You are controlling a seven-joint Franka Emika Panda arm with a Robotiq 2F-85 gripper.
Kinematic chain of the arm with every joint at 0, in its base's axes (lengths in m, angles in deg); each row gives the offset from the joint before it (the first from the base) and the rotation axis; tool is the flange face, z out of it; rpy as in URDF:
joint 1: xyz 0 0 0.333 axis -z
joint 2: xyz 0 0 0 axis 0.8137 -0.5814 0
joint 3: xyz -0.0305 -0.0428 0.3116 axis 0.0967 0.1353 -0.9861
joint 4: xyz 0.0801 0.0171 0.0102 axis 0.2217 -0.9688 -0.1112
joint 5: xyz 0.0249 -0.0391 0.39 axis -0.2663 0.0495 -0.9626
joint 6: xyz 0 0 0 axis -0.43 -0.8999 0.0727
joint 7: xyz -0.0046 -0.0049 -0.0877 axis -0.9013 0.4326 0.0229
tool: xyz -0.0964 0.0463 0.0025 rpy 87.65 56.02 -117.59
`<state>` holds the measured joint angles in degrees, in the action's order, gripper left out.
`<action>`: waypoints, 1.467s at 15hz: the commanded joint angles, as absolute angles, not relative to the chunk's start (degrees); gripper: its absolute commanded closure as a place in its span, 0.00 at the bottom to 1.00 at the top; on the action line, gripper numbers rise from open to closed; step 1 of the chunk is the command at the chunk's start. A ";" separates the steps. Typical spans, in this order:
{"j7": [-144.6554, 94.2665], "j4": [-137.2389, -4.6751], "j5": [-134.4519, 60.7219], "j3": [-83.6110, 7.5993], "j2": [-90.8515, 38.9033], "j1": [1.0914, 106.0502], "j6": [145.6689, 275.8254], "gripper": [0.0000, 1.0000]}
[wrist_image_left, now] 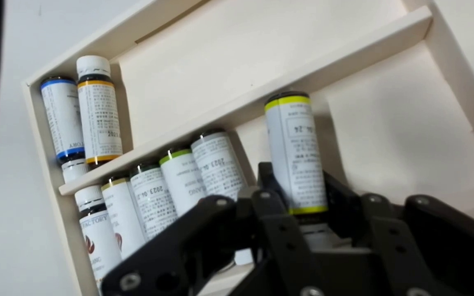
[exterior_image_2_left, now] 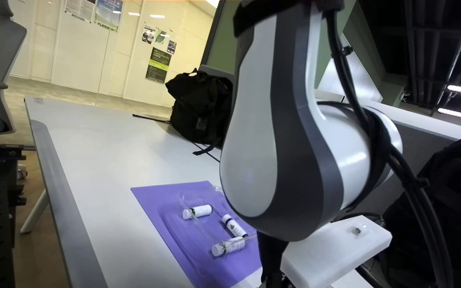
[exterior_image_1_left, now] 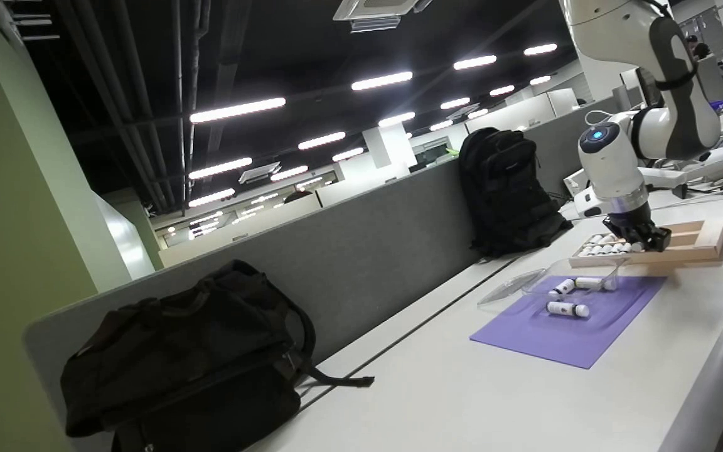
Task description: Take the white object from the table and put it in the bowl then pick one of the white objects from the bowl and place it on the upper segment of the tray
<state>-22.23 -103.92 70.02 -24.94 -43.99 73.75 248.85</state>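
Note:
My gripper is shut on a white-labelled vial with yellow-green bands, a white object. It holds it above the lower row of the light-wood tray, right of several vials there. The upper segment holds two vials at its left end. In an exterior view the gripper is over the tray. The bowl appears as a clear dish on the purple mat, with white vials in or beside it; these also show in an exterior view, where the fingers are hidden.
The purple mat lies beside the tray. A clear lid-like piece lies at the mat's edge. A black backpack stands near the tray by the grey partition. A black bag is farther along the table.

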 commanded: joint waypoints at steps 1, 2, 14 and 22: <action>-20.34 -102.37 73.11 -25.76 -44.40 75.04 249.52 0.93; -20.20 -102.14 73.94 -25.96 -44.36 75.30 249.79 0.93; -22.03 -100.33 81.09 -27.98 -44.63 79.40 252.73 0.93; -24.88 -99.82 80.31 -27.69 -46.34 79.56 252.75 0.49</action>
<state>-24.44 -101.16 79.63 -27.61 -45.37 78.85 251.98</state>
